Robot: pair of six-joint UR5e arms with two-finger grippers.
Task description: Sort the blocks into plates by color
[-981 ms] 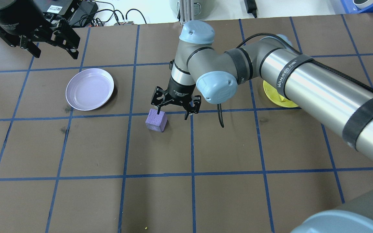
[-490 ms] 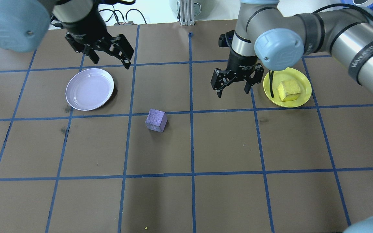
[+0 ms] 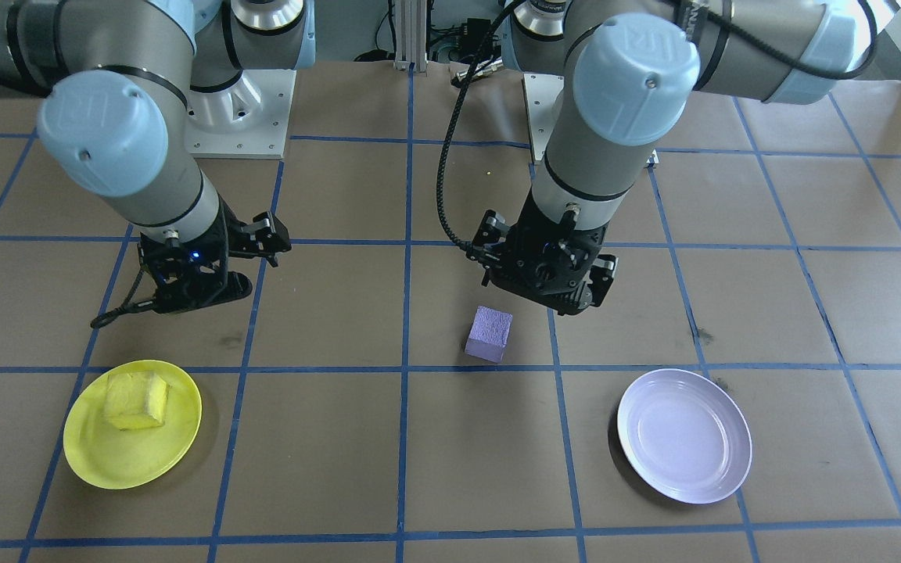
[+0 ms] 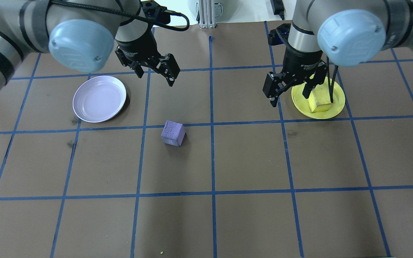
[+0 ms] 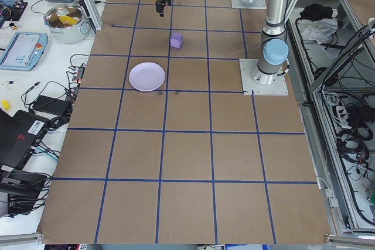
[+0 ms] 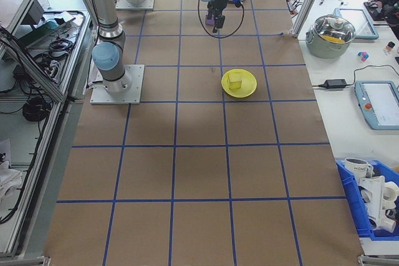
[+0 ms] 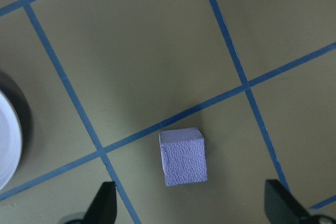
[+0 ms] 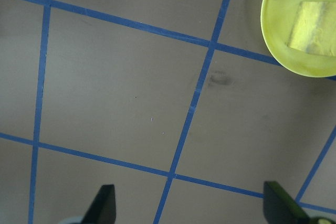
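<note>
The small matte purple cube (image 4: 173, 133) was left on the table; both the left gripper (image 4: 155, 74) and the right gripper (image 4: 289, 95) were held wide apart, empty.

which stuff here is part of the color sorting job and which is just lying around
Job:
small purple foam cube, on the table
pale lavender round plate, empty
small yellow foam cube
bright yellow round plate, holding it

Lying about:
steel lidded pot
tablet
black power adapter
</note>
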